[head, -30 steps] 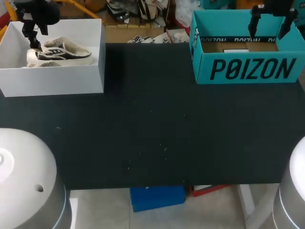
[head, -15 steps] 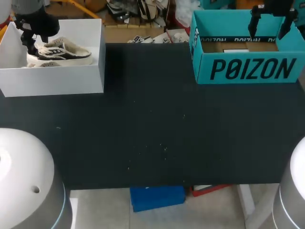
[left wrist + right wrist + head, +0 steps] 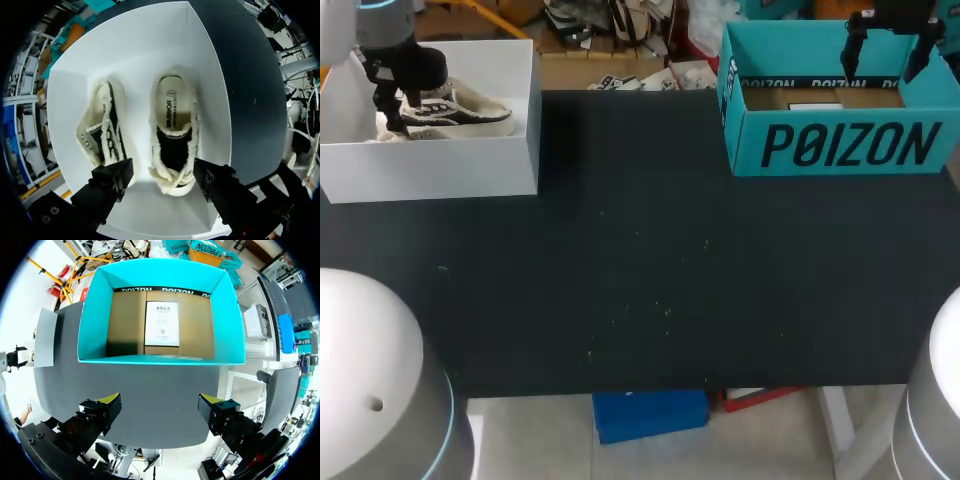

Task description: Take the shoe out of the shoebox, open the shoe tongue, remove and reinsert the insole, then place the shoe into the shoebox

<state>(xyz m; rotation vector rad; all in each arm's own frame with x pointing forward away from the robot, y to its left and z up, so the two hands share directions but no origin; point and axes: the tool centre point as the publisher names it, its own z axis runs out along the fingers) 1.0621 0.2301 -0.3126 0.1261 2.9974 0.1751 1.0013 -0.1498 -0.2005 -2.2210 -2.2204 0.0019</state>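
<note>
From above, your left arm hides one end of both shoes, and the front wall of the white box (image 3: 440, 170) covers their lower parts. The second shoe is hard to make out there. Your right tool (image 3: 885, 45) is cut off at the edge of that view.

In the left wrist view, the yellow tips of your left tool (image 3: 162, 175) do not show, only the dark fingers (image 3: 112, 175). They are spread wide. The laced end of the upright shoe (image 3: 172, 130) sits between them. You cannot tell if either finger touches it. The shoe on its side (image 3: 102, 130) lies just beside it, partly under one finger. Both shoes are in the white box, at the far left corner of the counter (image 3: 640, 270).

Your right tool is spread wide too and holds nothing. It hangs over the teal shoebox (image 3: 160, 270) at the far right of the counter. A white paper (image 3: 161, 323) lies flat on that box's brown floor.
</note>
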